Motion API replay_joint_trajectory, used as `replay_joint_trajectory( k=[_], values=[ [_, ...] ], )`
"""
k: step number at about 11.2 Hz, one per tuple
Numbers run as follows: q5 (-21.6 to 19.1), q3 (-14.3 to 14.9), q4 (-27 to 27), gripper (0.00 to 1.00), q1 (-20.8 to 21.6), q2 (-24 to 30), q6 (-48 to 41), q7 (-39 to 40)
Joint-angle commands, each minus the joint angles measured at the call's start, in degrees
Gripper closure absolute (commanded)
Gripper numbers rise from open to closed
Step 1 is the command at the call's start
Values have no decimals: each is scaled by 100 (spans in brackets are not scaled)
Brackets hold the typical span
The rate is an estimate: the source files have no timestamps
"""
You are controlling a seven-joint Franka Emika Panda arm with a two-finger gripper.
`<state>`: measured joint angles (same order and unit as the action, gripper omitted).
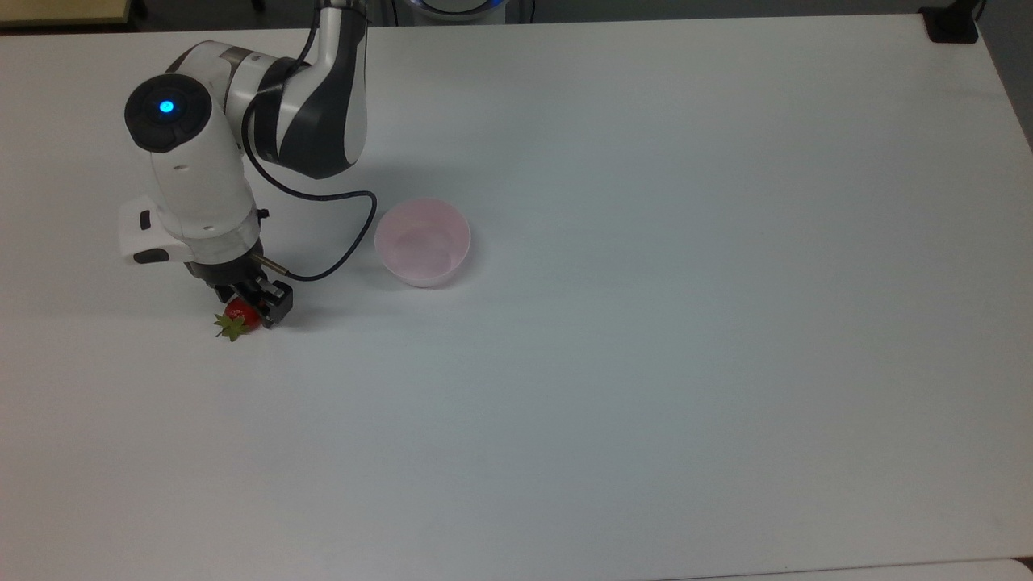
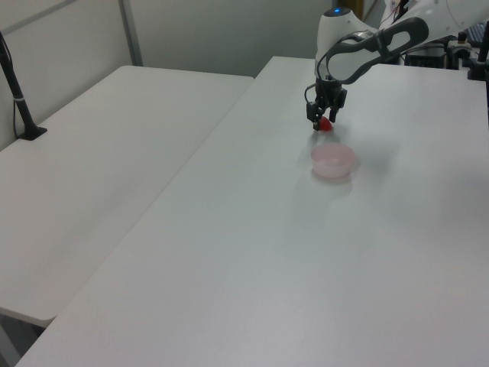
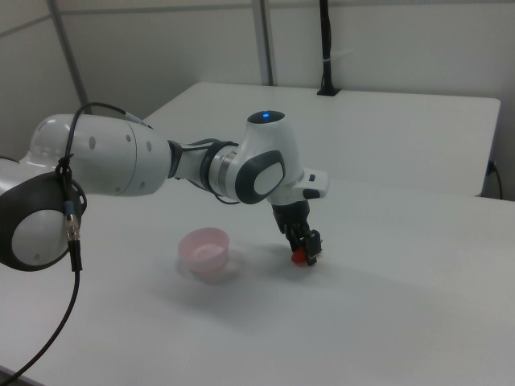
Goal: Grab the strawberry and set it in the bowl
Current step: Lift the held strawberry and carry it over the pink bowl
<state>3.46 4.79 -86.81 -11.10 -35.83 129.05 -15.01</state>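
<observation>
The red strawberry (image 1: 240, 315) with its green cap lies on the white table (image 1: 646, 323) toward the top view's left. My gripper (image 1: 246, 305) is lowered right over it and stands open, a finger on either side of the fruit and part of the red body hidden beneath the hand. In the left view the strawberry (image 2: 325, 125) shows just under the gripper (image 2: 322, 117). In the right view the gripper (image 3: 306, 251) reaches down onto the strawberry (image 3: 298, 258). The pale pink bowl (image 1: 422, 242) stands empty to the top view's right of the gripper; bowl (image 2: 332, 160), bowl (image 3: 207, 250).
The arm's black cable (image 1: 347, 226) loops between the hand and the bowl. A second white table (image 2: 99, 160) adjoins at the left view's left, with a black post (image 2: 17, 92) on it. A black clamp (image 1: 951, 24) sits at the table's far corner.
</observation>
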Motion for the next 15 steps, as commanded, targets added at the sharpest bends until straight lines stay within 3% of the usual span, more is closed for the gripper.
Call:
replay_joint_trajectory(
  k=[1,2,5,7,10,12,15],
  values=[
    [392,39,23,55,38,23,86,145],
    [419,31,15,59,46,102,77,574],
    [384,-75,-396,59,38,829,-203,1839],
    [375,-381,-845,59,46,1348,-685,2570],
    [375,-812,-1750,59,125,2148,-837,2635],
    [375,-971,-1901,59,265,2194,-837,2538],
    [384,-989,-2016,56,634,2098,-776,2030]
  ],
)
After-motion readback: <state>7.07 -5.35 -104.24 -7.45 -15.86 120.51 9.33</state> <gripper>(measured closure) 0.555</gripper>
